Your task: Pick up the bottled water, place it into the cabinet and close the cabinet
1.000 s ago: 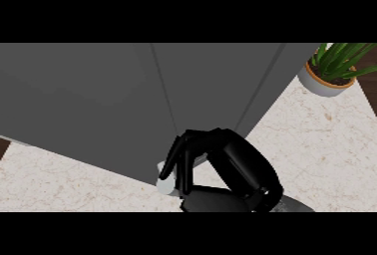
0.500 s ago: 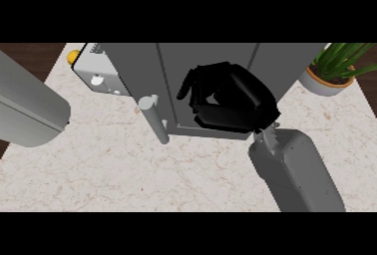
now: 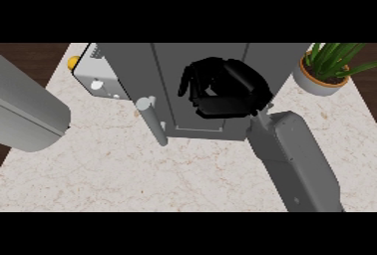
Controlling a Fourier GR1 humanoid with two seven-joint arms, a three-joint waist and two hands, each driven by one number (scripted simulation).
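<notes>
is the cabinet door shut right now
Cannot tell. The right hand lies against the cabinet front near its handle; this steep view shows no clear gap.

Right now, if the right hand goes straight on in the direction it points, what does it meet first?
Most likely the grey cabinet. The right hand, fingers curled, already lies over its front panel and points toward it; depth is unclear, so contact cannot be confirmed.

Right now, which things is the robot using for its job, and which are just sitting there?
For the job:
- cabinet, grey, with a handle
- right hand, over the cabinet
- the bottled water can't be seen

Just sitting there:
- potted plant at the right
- pale appliance with knobs, left of the cabinet
</notes>
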